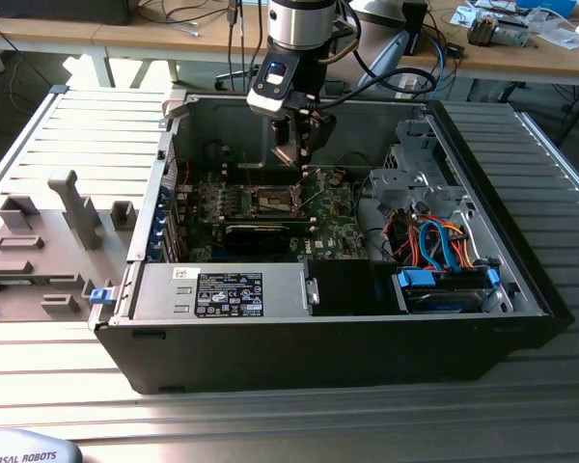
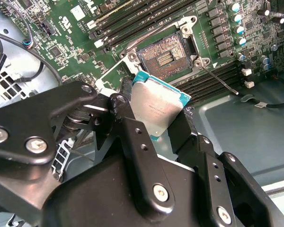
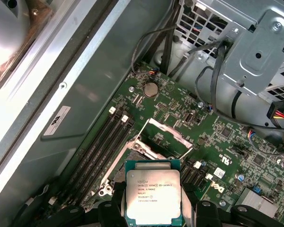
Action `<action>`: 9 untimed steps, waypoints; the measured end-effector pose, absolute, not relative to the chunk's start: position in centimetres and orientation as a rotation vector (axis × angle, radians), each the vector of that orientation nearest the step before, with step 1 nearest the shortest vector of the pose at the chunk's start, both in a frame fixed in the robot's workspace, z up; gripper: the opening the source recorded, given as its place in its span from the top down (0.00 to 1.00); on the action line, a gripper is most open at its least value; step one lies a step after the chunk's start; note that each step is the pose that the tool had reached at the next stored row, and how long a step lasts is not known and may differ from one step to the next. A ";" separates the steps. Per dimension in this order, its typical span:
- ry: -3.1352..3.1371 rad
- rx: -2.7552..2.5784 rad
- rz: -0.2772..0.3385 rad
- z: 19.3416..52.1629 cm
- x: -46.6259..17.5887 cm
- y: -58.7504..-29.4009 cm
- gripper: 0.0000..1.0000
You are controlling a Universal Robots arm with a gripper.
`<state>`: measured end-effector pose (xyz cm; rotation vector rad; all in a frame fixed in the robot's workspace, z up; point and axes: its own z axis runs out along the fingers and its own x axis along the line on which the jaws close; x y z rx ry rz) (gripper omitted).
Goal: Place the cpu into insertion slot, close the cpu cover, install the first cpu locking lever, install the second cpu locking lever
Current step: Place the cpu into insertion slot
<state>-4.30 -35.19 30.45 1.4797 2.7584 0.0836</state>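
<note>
While the gripper (image 1: 304, 145) hangs inside the open computer case (image 1: 347, 362) in the exterior view, its load is hard to make out from there, and the two wrist views settle the matter. The jaws are clenched on the cpu (image 2: 157, 109), which sits between them with a black finger (image 2: 125, 111) pressed to each opposite edge. In the second wrist view the chip is tilted and held clear of the green circuit board (image 2: 66, 47). The insertion slot (image 2: 164, 56) lies just beyond the jaw tips, its dark centre uncovered. A thin metal lever (image 2: 221, 81) stands out from one corner of the socket, off to one side of the jaws. The first wrist view looks straight onto the cpu's grey metal top. Beyond the jaws it shows the cpu cover (image 3: 173, 135), a silvery frame raised off the socket. Long black memory slots (image 3: 102, 142) run alongside. The exterior view alone gives the whole case and places the gripper above the slot.
</note>
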 end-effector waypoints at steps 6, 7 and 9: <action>2.755 1.485 0.083 30.5 -4.3 -35.2 0.46; 2.755 1.486 0.084 30.5 -4.3 -35.2 0.46; 2.754 1.488 0.084 30.5 -4.3 -35.2 0.46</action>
